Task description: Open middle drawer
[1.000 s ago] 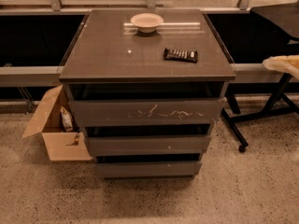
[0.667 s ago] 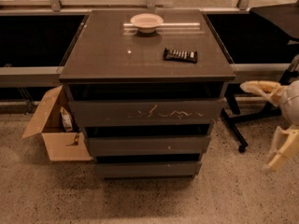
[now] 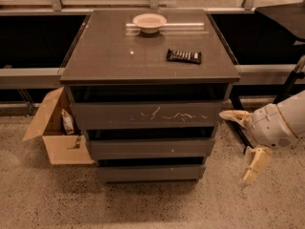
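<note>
The middle drawer (image 3: 150,148) is the plain dark grey front with one tiny pale speck, second from the top of the cabinet. It sits about flush with the fronts above and below it. My gripper (image 3: 234,147) is to the right of the cabinet, at the height of the middle drawer and just off its right end. It is open and empty: one pale finger (image 3: 233,116) points left near the scratched top drawer's (image 3: 147,114) right edge, and the other hangs down. It touches nothing.
The lower drawer (image 3: 148,173) is below. On the cabinet top (image 3: 119,56) stand a white bowl (image 3: 149,22) and a dark remote-like bar (image 3: 184,56). An open cardboard box (image 3: 57,132) sits on the floor at left. Black table legs (image 3: 290,85) stand at right.
My arm and gripper have come into view from the right and moved left and down toward the cabinet's right side. The drawers have not moved.
</note>
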Tool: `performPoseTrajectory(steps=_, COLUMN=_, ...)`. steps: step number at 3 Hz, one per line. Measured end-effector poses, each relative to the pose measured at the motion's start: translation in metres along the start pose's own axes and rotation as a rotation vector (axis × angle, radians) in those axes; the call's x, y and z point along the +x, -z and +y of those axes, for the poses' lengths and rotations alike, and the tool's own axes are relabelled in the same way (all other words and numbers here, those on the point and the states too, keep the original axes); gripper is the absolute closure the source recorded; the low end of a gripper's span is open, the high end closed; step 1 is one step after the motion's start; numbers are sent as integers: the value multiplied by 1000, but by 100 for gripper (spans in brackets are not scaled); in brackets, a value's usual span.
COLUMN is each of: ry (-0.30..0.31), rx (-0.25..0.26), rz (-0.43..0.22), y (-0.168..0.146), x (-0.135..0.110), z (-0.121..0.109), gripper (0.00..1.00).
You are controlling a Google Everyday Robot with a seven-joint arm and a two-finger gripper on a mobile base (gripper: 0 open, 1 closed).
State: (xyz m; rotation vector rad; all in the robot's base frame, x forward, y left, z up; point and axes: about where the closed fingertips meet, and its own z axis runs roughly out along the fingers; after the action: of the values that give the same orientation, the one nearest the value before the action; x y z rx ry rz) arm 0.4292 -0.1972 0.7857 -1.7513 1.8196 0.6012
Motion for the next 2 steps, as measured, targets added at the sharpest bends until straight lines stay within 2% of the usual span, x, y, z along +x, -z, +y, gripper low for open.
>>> performPoseTrajectory(steps=1, ry=0, rx=0, rz=0, y=0, x=0, z=0, gripper=0)
performPoseTrajectory(steps=2, ry=-25, rx=-19, rz=42, y=-29, x=21, z=-19, gripper=0)
